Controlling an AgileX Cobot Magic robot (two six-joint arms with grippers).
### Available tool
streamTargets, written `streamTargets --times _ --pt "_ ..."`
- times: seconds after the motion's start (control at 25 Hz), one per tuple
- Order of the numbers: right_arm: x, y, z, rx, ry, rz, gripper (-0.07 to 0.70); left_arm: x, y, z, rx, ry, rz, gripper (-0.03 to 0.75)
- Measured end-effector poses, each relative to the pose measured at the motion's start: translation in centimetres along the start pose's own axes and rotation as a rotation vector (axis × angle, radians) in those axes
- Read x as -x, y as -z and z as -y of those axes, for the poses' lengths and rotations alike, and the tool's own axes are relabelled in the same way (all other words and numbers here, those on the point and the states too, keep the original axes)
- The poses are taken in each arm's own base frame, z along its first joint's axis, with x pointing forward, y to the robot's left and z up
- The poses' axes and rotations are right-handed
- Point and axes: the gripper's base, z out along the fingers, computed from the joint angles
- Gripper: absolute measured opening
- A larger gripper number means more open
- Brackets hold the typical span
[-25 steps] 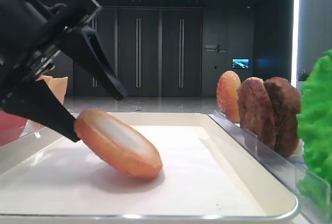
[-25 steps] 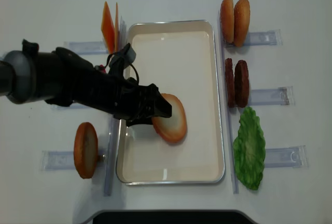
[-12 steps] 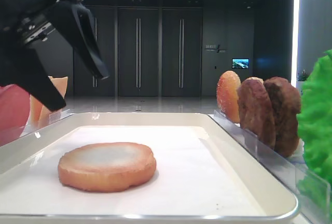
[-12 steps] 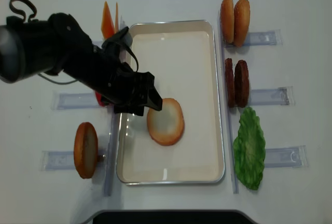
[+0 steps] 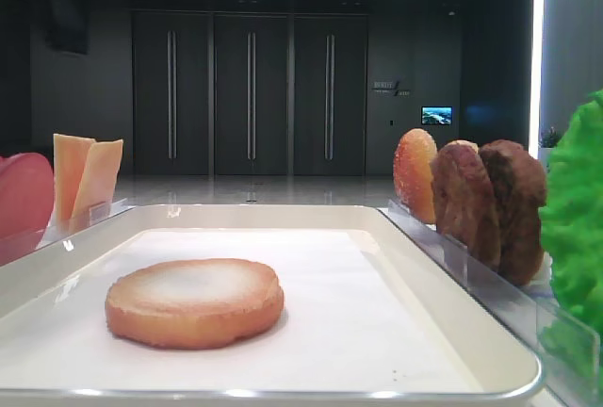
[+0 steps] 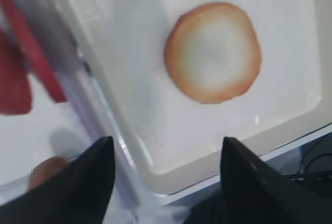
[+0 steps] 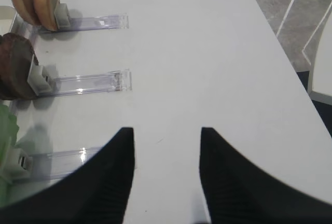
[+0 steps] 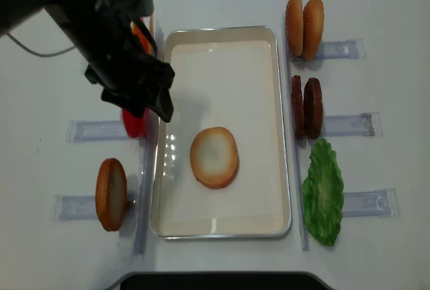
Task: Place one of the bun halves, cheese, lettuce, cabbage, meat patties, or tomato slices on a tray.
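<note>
While patties (image 8: pixel 306 107) stand racked, lettuce (image 8: pixel 324 191) beside

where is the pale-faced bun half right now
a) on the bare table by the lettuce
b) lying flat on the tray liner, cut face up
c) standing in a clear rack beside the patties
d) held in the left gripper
b, the bun half lies flat inside the tray, pale face up, with the open left gripper apart from it.

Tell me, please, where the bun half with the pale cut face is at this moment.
In the overhead view the bun half lies flat, cut face up, on the tray, slightly below and left of its centre. The left gripper is apart from it, up and left.
</note>
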Motion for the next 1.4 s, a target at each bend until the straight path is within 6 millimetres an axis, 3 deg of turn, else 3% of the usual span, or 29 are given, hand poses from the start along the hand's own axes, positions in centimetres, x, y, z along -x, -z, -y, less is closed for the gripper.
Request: streamTargets --times 0.36,0.72,0.96,1.12,1.4 --pt "0.0 0.0 0.0 0.0 0.0 0.0 0.29 0.3 3.3 -2.3 0.221 -0.004 0.076 0.475" --pt "0.0 0.0 0.0 0.0 0.0 0.0 0.29 -0.6 6.4 -9.7 0.29 0.186 0.136 0.449" --pt "0.0 0.0 0.0 0.0 0.0 0.0 0.29 -2.0 8.6 -9.8 0.306 0.187 0.204 0.433" --pt "0.0 0.0 0.0 0.0 0.0 0.0 0.29 -4.9 9.1 -9.1 0.306 0.187 0.218 0.433" --pt "0.0 0.0 0.0 0.0 0.0 0.0 0.29 -14.6 9.4 -7.2 0.313 0.179 0.313 0.433"
